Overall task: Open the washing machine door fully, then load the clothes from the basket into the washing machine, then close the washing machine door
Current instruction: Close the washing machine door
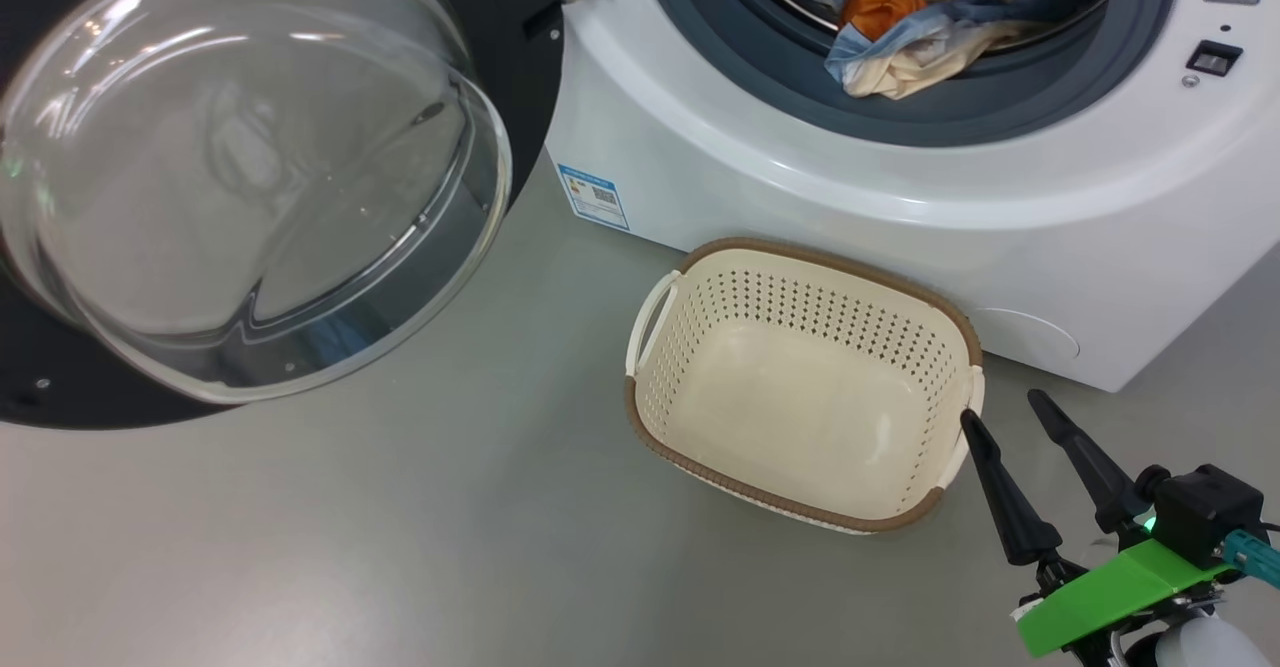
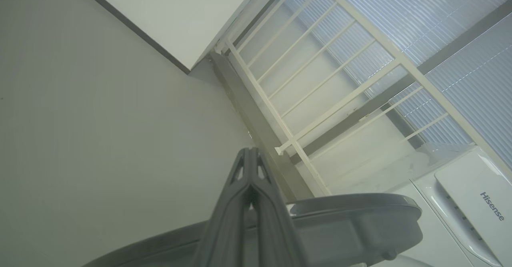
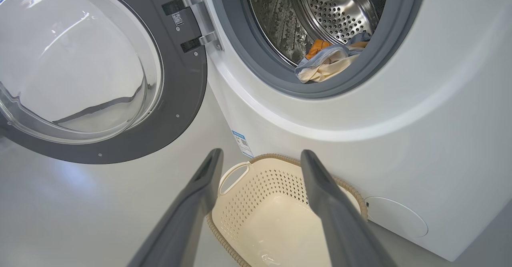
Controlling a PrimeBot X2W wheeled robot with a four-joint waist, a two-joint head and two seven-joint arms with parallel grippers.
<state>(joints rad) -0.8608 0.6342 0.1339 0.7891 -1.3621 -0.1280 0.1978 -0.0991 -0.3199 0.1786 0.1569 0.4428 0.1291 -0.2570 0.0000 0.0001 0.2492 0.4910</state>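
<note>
while upright, basket (image 1: 800,319) lengthwise along washer (image 1: 900,182)

One washing machine (image 1: 900,207); one washing machine door (image 1: 250,177); one basket (image 1: 800,307), two white handles (image 1: 653,324) on it; one bundle of clothes (image 1: 920,47) in one drum (image 3: 332,15), pieces can't be counted; one blue label (image 1: 594,196); two hinge brackets (image 3: 205,39); one round cover (image 1: 1025,335) low on the machine front; two grippers, right gripper (image 1: 1002,407) and left gripper (image 2: 250,151), two dark fingers each.
</note>
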